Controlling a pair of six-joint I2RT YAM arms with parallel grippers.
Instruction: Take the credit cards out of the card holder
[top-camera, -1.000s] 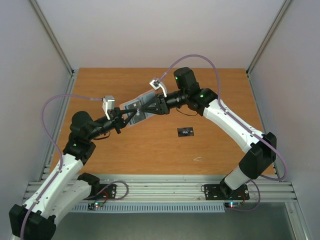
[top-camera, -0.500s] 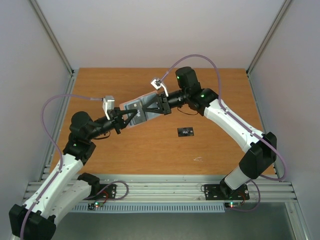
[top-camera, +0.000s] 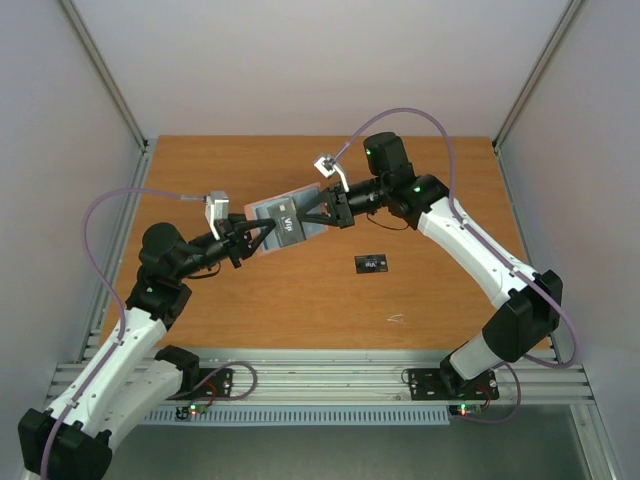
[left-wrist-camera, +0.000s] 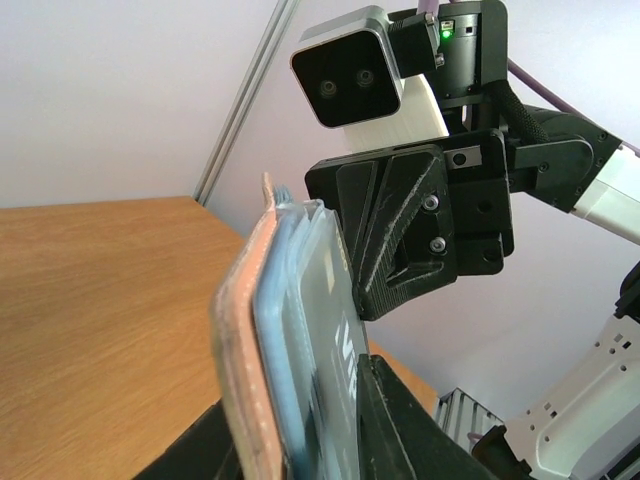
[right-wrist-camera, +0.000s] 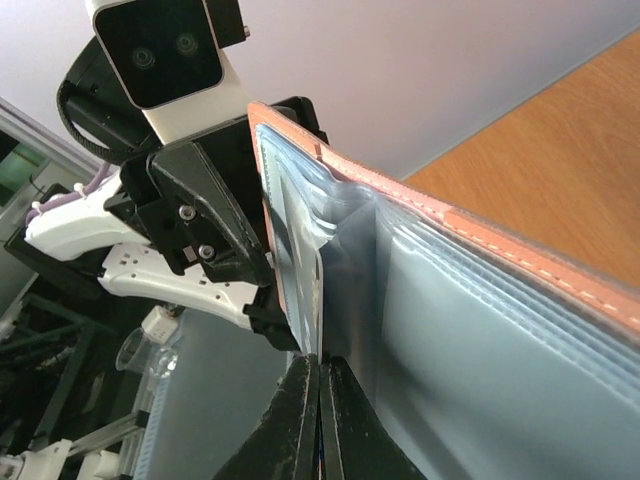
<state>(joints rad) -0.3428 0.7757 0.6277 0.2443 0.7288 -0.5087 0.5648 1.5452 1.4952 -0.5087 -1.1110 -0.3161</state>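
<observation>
One black card (top-camera: 371, 263) lies on the table (top-camera: 250, 300) at four o'clock from the card holder (top-camera: 262, 210), which the left gripper (top-camera: 262, 232) clamps aloft while the right gripper (top-camera: 305, 217) pinches a dark card (top-camera: 288, 224) partly out (no third card shows), so roughly midway.

Both arms stretch inward and meet, the left gripper (top-camera: 262, 236) clamped on the card holder (top-camera: 266, 211), the right gripper (top-camera: 308, 214) (fingertips pinched together) facing it from the right.

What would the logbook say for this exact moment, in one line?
left pincer: shut on card holder, lifted | right pincer: shut on dark lettered card at holder | black card: on table, apart | step: card not yet free
</observation>
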